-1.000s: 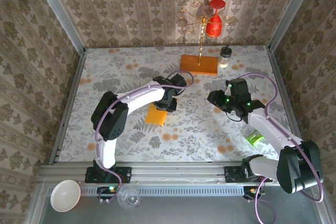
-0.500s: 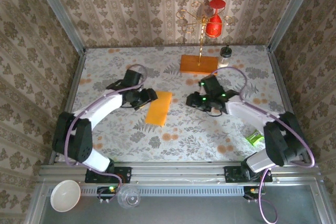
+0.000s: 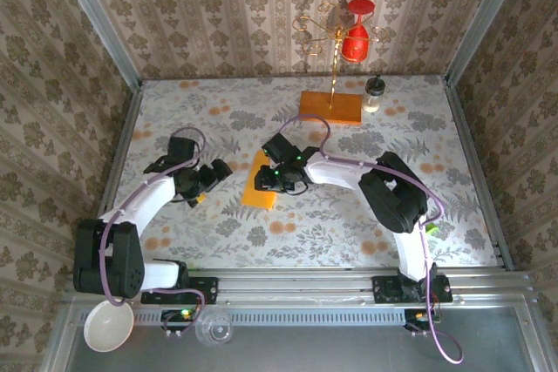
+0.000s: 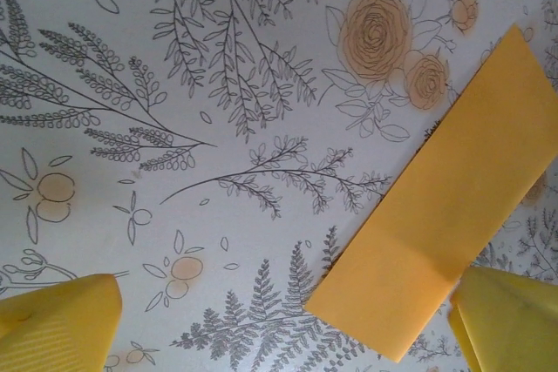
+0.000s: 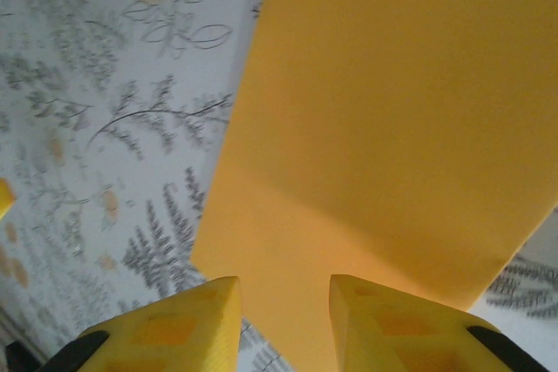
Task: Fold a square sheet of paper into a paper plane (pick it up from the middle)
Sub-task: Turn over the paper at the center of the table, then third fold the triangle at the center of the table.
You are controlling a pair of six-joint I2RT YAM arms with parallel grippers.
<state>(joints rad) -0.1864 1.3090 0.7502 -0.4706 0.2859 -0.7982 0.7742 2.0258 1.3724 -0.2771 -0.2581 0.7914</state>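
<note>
Left pincer (image 3: 212, 173) hangs low over the floral tabletop (image 3: 349, 215) with its jaws spread wide and nothing between them. In the left wrist view (image 4: 283, 311) its two yellow fingertips (image 4: 61, 324) sit at the bottom corners, well apart from each other. The sheet of paper (image 4: 436, 233) lies just beyond the right-hand one.

That sheet of paper (image 3: 255, 191) is folded into a long narrow orange-yellow strip. It lies flat near the middle of the tabletop, to the right of the left pincer and apart from it. A soft shadow crosses it near one end.

Right pincer (image 3: 270, 180) is over the strip's right edge, its arm reaching in from the right. Seen from its own wrist (image 5: 283, 324), the yellow pads (image 5: 170, 328) stand close together with a slim gap. The paper (image 5: 392, 111) shows flat beneath that gap and is not pinched.

At the far side stands a wooden block (image 3: 331, 108) with a gold wire stand (image 3: 334, 50), and a small jar (image 3: 373, 93) is just beside it.
</note>
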